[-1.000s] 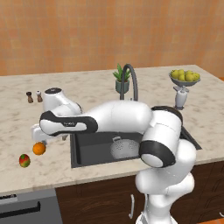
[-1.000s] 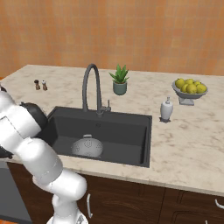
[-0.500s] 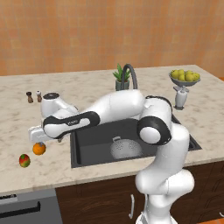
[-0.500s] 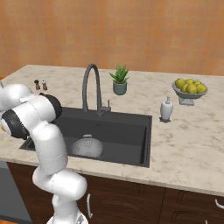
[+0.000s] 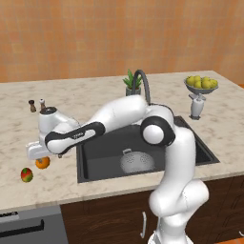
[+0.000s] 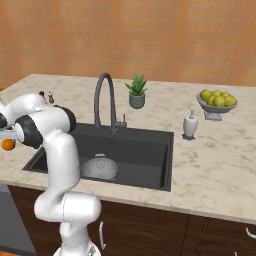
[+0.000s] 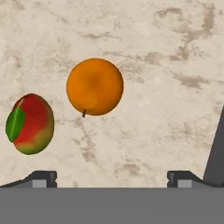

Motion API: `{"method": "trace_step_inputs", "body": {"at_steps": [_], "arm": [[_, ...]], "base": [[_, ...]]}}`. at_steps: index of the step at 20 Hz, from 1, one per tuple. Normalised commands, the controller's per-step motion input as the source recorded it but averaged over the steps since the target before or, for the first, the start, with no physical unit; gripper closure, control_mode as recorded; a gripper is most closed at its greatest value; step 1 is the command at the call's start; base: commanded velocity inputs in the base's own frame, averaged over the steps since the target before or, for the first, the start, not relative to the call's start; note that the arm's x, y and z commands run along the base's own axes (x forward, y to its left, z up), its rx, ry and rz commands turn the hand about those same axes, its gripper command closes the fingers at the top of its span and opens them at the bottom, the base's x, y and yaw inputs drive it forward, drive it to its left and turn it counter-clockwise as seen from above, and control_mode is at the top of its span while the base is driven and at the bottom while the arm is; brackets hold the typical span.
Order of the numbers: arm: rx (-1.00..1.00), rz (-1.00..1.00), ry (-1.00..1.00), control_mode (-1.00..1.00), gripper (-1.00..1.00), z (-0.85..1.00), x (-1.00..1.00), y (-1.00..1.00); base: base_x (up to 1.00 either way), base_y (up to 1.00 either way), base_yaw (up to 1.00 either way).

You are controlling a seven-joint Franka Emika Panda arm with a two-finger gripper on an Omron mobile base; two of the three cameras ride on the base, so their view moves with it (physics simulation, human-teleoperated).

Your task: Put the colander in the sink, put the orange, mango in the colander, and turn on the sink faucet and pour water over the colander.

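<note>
The gripper (image 7: 111, 177) hung over the counter (image 5: 95, 102) left of the sink (image 5: 95, 157), jaws wide apart and empty, above the orange (image 7: 94, 86). The mango (image 7: 29, 124) lay just beside the orange. The colander (image 5: 137, 161) sat in the sink.

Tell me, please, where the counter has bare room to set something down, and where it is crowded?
Free: the counter right of the sink, in front of the soap bottle and fruit bowl. Crowded: left of the sink, where the orange and mango lie under the open gripper.
</note>
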Motion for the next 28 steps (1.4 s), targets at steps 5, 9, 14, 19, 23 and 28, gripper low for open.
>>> {"method": "trace_step_inputs", "body": {"at_steps": [5,9,14,19,23,28], "arm": [[0.00,0.00,0.00,-1.00,-1.00,-0.23,0.33,0.21],[0.00,0.00,0.00,-1.00,-1.00,-0.19,0.34,0.18],[0.00,0.00,0.00,-1.00,-1.00,-0.20,0.27,0.16],[0.00,0.00,0.00,-1.00,-1.00,-0.24,0.14,0.11],[0.00,0.00,0.00,-1.00,-1.00,-0.27,0.03,0.00],[0.00,0.00,0.00,-1.00,-1.00,-0.25,0.00,0.00]], "base": [[0.00,0.00,0.00],[0.00,0.00,0.00],[0.00,0.00,0.00],[0.00,0.00,0.00],[0.00,0.00,0.00],[0.00,0.00,0.00]]}}
